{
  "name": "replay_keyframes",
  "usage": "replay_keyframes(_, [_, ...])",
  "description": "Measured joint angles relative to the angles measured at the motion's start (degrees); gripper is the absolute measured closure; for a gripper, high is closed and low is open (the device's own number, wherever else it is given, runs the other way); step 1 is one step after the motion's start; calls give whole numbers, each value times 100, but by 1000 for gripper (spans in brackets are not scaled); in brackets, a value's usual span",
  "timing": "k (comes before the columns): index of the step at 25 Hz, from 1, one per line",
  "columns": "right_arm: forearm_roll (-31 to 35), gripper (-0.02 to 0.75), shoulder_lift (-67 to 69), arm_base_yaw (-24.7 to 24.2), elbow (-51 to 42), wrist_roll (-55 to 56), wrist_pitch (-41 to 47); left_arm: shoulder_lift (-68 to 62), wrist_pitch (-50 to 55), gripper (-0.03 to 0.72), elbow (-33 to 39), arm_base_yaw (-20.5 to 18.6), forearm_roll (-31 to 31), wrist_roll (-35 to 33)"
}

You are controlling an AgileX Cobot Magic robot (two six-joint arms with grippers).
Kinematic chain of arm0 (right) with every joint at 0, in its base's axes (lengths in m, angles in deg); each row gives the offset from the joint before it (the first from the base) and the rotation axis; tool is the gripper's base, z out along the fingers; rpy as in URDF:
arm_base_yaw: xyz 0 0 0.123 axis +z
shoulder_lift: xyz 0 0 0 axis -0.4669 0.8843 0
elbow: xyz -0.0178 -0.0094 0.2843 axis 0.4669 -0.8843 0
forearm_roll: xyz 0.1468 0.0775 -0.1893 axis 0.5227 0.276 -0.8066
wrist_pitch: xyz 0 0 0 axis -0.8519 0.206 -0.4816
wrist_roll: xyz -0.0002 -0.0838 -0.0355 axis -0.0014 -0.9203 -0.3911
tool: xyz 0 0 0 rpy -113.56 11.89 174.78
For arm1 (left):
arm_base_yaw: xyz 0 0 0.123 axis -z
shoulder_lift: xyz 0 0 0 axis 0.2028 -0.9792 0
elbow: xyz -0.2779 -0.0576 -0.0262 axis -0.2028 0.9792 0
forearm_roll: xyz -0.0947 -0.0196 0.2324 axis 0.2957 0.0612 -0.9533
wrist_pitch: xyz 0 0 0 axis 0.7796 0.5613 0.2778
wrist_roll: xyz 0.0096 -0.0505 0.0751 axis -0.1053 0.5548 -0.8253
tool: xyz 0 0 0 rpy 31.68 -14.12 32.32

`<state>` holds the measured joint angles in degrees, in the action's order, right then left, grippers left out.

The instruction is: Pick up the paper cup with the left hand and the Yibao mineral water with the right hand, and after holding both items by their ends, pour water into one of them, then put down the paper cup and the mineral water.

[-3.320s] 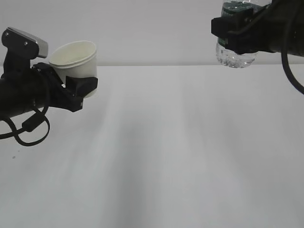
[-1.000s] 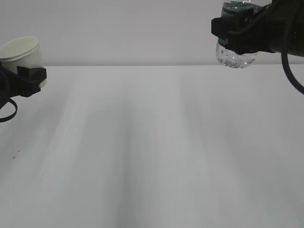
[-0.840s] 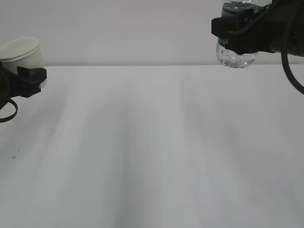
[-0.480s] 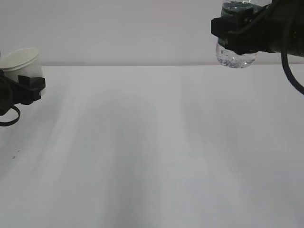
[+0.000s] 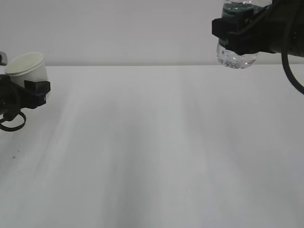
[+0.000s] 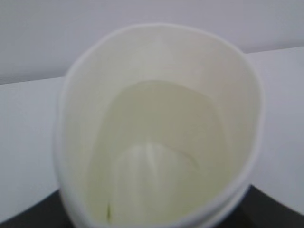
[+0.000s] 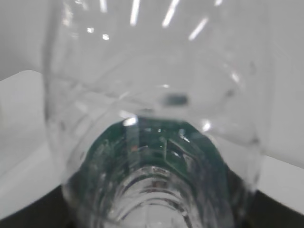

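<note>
My left gripper (image 5: 37, 88) is shut on the white paper cup (image 5: 28, 68) at the far left, low near the table. The cup stands nearly upright, and its cream inside fills the left wrist view (image 6: 161, 137); liquid inside cannot be told. My right gripper (image 5: 237, 35) is shut on the Yibao mineral water bottle (image 5: 236, 56) at the top right, high above the table. The clear ribbed base hangs below the jaws and the green label (image 5: 233, 8) shows above them. The right wrist view looks along the bottle (image 7: 156, 142). Both sets of fingertips are hidden in the wrist views.
The white table (image 5: 156, 152) runs across the whole view, with its far edge against a pale wall (image 5: 123, 28). A black cable loop (image 5: 12, 121) hangs under the left arm.
The left arm drew back to the left and lowered with the cup, which kept about the same slight tilt. The right arm and bottle have not moved.
</note>
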<state>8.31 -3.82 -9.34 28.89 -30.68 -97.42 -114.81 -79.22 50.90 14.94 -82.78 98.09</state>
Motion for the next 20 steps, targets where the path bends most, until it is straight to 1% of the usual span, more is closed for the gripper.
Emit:
replay_keyframes(7, [0,330,0,0,0,0,9,-209,-221,288,0,0,30,-13])
replay_keyframes(13, [0,330,0,0,0,0,9,-218,-328,288,0,0,258,-205])
replay_keyframes(20, [0,330,0,0,0,0,9,-218,-371,288,0,0,283,-304])
